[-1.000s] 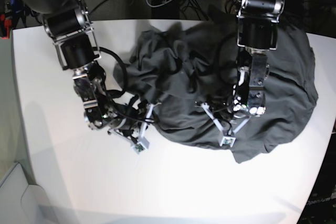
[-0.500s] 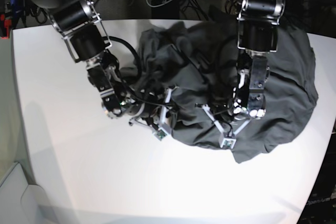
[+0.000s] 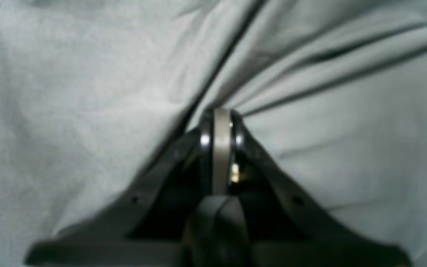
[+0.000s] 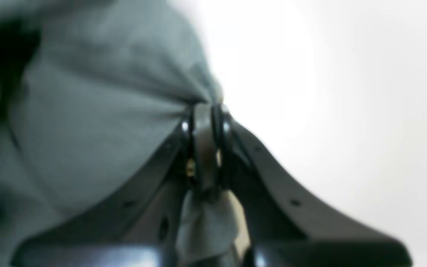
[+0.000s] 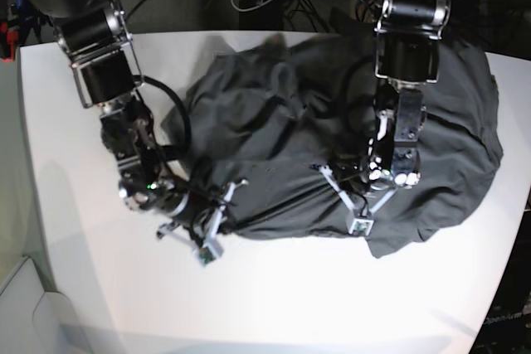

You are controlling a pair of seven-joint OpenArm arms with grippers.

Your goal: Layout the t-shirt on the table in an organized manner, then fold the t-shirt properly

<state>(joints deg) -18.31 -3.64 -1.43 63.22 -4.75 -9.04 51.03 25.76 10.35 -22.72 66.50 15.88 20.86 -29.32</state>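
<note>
Base view: right gripper [image 5: 217, 234] pinches the t-shirt [image 5: 282, 138] edge, left of its bulk

Near half of the surface [image 5: 274, 304] bare, also the strip along its left edge: open passage there. Crumpled shirt [image 5: 448, 138] heaps over the far right (folds, ridges). Both arms stand in it, right pincer [image 5: 207, 234] and left pincer [image 5: 358, 215] blocking the middle.

Both arms reach low, left pincer [image 5: 358, 225] and right pincer [image 5: 205, 252] clamped closed.
</note>
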